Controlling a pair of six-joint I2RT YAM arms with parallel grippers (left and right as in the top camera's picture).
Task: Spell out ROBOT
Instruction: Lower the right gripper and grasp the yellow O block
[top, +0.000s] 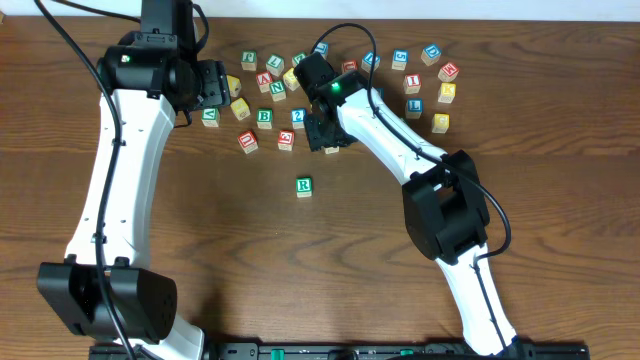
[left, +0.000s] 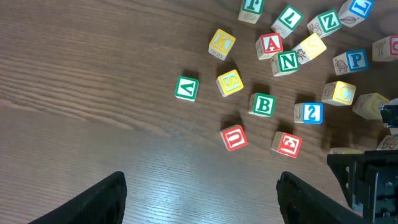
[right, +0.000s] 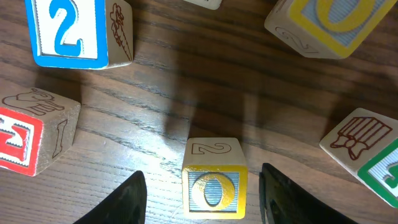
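The green-framed R cube stands alone on the table, nearer the front than the pile of cubes. The green-framed B cube sits in the pile. A yellow-framed O cube rests on the table between the fingers of my right gripper, with a gap showing on each side, so the gripper is open. A second yellow O cube lies beyond it. My left gripper hovers open over bare wood, left of the pile. I cannot pick out the T cube.
Close round the right gripper are a blue 2 cube, a red-framed cube and a green-edged cube. Ahead of the left gripper lie a red U, green V and yellow S.
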